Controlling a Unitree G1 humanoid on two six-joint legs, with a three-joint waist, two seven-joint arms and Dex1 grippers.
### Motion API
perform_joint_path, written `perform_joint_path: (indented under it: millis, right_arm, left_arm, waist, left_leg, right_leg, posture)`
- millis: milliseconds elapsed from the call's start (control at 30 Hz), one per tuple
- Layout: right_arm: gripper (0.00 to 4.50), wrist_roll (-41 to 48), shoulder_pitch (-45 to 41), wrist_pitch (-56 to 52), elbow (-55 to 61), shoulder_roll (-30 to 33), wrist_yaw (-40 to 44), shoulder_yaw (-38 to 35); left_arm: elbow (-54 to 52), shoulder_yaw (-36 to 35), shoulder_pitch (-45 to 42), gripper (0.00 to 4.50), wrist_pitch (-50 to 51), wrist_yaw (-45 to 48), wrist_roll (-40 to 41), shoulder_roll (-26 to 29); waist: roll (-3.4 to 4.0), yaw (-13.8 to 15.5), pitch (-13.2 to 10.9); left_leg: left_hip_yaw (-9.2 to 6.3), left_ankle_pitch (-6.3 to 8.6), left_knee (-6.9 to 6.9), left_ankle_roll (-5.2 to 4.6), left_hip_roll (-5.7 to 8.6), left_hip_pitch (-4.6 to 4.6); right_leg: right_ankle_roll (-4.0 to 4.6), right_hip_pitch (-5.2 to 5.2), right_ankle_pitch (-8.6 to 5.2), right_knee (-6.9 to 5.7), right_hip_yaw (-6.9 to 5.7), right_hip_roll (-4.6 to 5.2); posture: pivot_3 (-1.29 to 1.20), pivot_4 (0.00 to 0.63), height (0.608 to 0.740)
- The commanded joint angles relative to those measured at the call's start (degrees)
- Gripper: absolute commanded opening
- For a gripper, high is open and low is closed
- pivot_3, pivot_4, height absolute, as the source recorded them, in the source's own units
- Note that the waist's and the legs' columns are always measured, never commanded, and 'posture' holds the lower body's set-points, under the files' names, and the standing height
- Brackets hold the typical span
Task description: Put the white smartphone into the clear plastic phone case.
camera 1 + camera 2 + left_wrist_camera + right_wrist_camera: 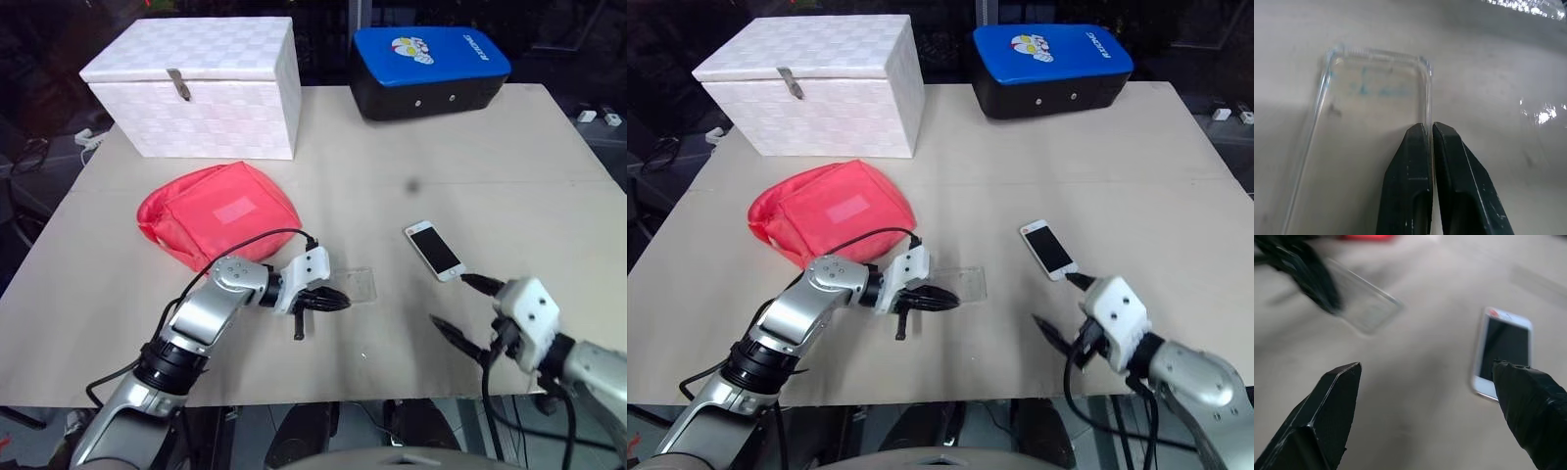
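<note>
Beige worktop (pixel 509 186), both task things near its front edge.
My left gripper (pixel 1431 128) pinches the clear plastic phone case (pixel 1371 122) rim to steady it; my right gripper (pixel 460 305) is wide beside the white smartphone (pixel 434 250).

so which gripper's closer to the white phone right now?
Right. The right gripper hangs open just short of the white phone, one fingertip near its bottom end. The left gripper is across the table, shut on the clear case's edge.
</note>
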State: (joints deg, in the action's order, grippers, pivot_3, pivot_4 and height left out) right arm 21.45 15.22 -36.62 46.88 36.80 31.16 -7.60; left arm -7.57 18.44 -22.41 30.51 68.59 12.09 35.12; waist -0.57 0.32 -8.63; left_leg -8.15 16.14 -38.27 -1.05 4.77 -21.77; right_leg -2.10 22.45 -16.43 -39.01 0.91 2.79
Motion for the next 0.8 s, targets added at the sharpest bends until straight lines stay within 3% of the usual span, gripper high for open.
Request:
perform_joint_path:
  millis: [33, 67, 100, 133, 267, 500, 700, 800]
  right_arm:
    - [4.50, -0.42, -6.89, -5.22, -5.09, -1.32, -3.70, 1.61]
    - [4.50, -0.20, -8.54, -6.29, -6.19, -1.81, -4.08, 2.07]
    - [4.50, 0.08, -9.55, -7.17, -6.77, -2.16, -4.31, 2.30]
    - [4.50, -0.94, -11.62, -7.75, -8.59, -2.27, -4.73, 3.82]
    - [4.50, -5.04, -19.45, -8.55, -17.21, -3.61, -6.48, 9.77]
    - [4.50, -7.66, -28.26, -11.11, -30.34, -6.84, -8.80, 11.19]
    - [4.50, -6.35, -32.31, -14.54, -35.62, -7.14, -4.95, 13.85]
    - [3.66, -6.91, -32.30, -14.90, -36.09, -6.14, -3.58, 15.24]
  left_arm:
    - [-1.33, -3.75, -0.02, 1.00, 0.88, 1.88, 5.07, 0.71]
    - [-1.86, -4.84, 0.28, 1.67, 0.93, 1.78, 6.26, 0.73]
    - [-2.21, -5.53, 0.45, 1.81, 1.21, 1.68, 7.22, 0.73]
    - [-3.19, -8.28, 1.67, 2.45, -0.06, 1.54, 9.24, 0.64]
    - [-8.27, -20.18, 8.85, 4.29, -1.16, 1.24, 17.86, 1.97]
    - [-13.66, -31.52, 20.12, 4.29, -6.60, 0.50, 23.18, 3.73]
    - [-16.27, -34.79, 26.62, 4.29, -10.82, -1.01, 23.90, 2.98]
    - [-16.94, -35.17, 27.09, 4.34, -11.33, -2.72, 24.72, 2.38]
  waist:
    - [0.00, -0.42, 0.00]
    - [0.00, -0.46, 0.00]
    - [0.00, -0.54, 0.00]
    - [0.00, -0.63, 0.00]
    - [0.00, -1.76, -0.01]
    - [0.05, -0.76, -0.02]
    - [0.02, -1.16, 0.05]
    - [-0.06, -1.09, 0.15]
  left_leg:
    - [0.00, 0.00, 0.00, 0.00, 0.00, 0.00]
    - [0.00, 0.00, 0.01, 0.01, 0.00, -0.05]
    - [0.00, 0.00, 0.01, 0.01, -0.01, -0.11]
    - [-0.01, 0.00, 0.03, 0.01, -0.01, -0.12]
    - [0.06, 0.00, 0.10, 0.00, -0.01, -0.15]
    - [0.07, 0.00, 0.09, 0.00, -0.01, -0.11]
    - [0.08, 0.01, 0.07, -0.01, -0.01, 0.04]
    - [0.08, 0.02, 0.08, -0.03, -0.03, 0.08]
  right_leg:
    - [0.00, 0.02, 0.00, -0.01, 0.01, 0.00]
    - [0.01, 0.08, 0.00, -0.01, 0.01, 0.00]
    - [0.02, 0.15, 0.00, -0.01, 0.01, 0.00]
    - [0.02, 0.16, 0.00, 0.00, 0.01, 0.01]
    - [0.02, 0.24, 0.00, 0.06, 0.13, 0.02]
    - [0.03, 0.22, 0.01, 0.07, 0.11, 0.03]
    - [0.07, 0.12, 0.05, 0.02, 0.12, 0.03]
    - [0.10, 0.09, 0.09, 0.02, 0.13, 0.01]
  posture:
    - [0.00, 0.150, 0.740]
    - [0.00, 0.150, 0.740]
    - [0.00, 0.150, 0.740]
    - [0.00, 0.150, 0.740]
    - [0.00, 0.150, 0.740]
    - [0.00, 0.150, 0.740]
    - [0.00, 0.150, 0.740]
    - [0.00, 0.150, 0.740]
